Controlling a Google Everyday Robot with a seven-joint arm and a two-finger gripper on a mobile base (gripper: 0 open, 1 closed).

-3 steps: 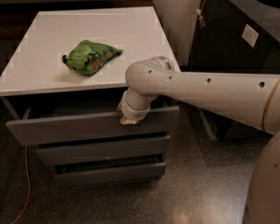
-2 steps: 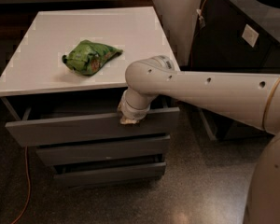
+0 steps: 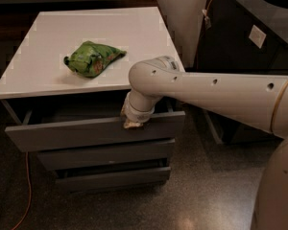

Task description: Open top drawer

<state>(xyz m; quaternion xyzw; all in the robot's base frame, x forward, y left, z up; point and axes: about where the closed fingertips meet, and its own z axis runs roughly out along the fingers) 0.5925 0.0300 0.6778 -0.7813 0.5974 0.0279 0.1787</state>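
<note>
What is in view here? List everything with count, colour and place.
cabinet top: one, white, upper left
green bag: one, green, lying on the cabinet top
top drawer: one, grey, under the cabinet top, partly open
lower drawers: two, grey, below the top drawer
floor cable: one, orange, on the floor at left
black unit: one, black, right of the cabinet
arm: one, cream, reaching in from the right
end effector: one, cream, at the top drawer's upper front edge
</note>
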